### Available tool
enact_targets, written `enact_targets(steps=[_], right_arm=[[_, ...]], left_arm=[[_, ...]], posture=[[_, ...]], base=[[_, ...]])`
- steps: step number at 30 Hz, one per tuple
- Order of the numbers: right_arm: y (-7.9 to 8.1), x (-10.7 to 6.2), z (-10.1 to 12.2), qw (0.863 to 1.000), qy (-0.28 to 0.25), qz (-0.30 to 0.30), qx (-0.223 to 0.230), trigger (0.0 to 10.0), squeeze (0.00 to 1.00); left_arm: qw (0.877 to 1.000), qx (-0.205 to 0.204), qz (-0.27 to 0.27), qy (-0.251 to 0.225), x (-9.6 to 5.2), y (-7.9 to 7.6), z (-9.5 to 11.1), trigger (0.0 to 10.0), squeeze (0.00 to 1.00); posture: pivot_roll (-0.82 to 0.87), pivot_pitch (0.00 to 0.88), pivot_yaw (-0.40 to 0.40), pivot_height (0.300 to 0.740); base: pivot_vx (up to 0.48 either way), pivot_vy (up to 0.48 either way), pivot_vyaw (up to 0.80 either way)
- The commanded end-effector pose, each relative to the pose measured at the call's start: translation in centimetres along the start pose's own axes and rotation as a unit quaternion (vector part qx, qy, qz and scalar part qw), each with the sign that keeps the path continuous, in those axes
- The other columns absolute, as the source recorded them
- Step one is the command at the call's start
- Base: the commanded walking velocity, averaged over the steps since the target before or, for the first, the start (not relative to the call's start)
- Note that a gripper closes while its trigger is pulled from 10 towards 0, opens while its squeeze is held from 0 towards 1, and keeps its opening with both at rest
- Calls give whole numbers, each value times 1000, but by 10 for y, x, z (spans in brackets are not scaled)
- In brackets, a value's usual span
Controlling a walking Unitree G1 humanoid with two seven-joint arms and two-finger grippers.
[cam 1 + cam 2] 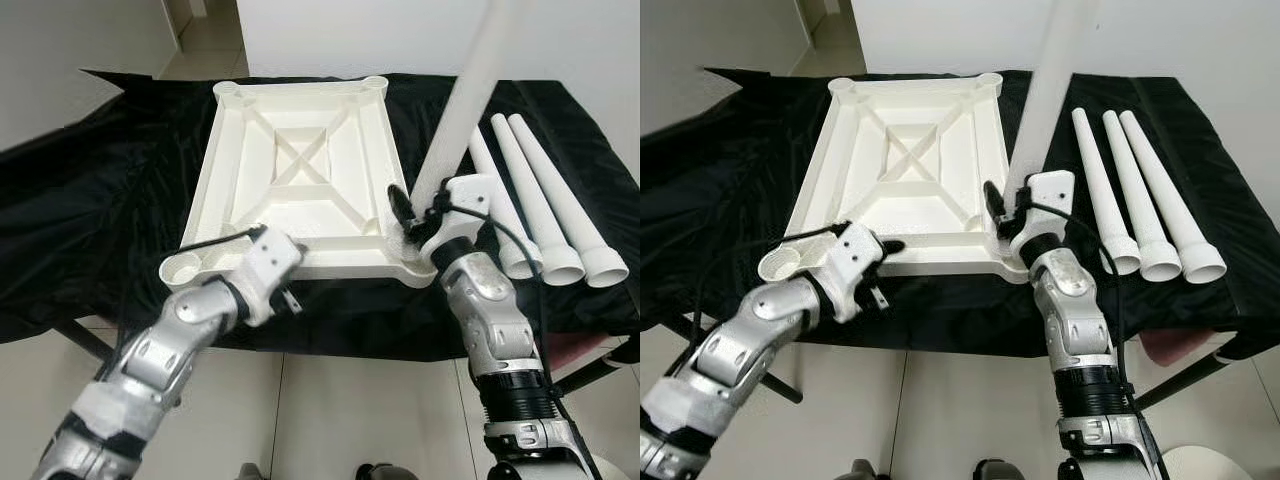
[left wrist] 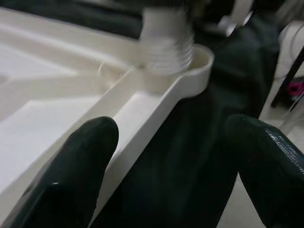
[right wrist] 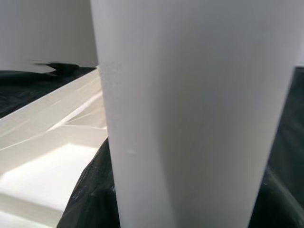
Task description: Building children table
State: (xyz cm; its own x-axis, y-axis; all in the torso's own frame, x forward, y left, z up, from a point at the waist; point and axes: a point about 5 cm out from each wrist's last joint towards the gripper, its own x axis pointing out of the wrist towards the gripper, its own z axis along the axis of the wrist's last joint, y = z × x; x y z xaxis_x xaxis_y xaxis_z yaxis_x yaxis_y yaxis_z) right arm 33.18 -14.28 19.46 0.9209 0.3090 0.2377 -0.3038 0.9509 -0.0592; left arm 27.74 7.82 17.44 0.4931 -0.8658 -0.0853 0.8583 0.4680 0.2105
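Black cloth [image 1: 120, 210] covers the desk across the frame's middle. White tabletop [image 1: 300, 180] lies inverted at centre, ribs upward. Three loose legs [image 1: 545, 200] lie side by side at right. Fourth leg [image 1: 465, 110] stands near-upright over the tabletop's lower-right corner socket, clamped in the right pincer [image 1: 420, 215]. Left pincer [image 2: 175, 156], fingers spread wide and holding nothing, sits against the tabletop's near rim, lower left.
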Motion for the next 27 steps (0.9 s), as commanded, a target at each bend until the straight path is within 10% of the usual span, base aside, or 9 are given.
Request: enact_targets(steps=[1,12,27], right_arm=[[4,2,-3,1000,2,7,1,10000,0],[-12,-11,24,990,-104,-88,31,10000,0],[-7,-32,22,989,-79,-126,-7,10000,0]], left_arm=[[1000,-12,-15,-3,0,-2,2,10000,0],[986,-48,143,-70,6,17,22,10000,0],[954,-88,266,-106,-6,49,26,10000,0]], posture=[[-78,97,80,740],[-95,97,81,740],[-171,167,88,740]], base=[[0,0,0],[0,0,0],[0,0,0]])
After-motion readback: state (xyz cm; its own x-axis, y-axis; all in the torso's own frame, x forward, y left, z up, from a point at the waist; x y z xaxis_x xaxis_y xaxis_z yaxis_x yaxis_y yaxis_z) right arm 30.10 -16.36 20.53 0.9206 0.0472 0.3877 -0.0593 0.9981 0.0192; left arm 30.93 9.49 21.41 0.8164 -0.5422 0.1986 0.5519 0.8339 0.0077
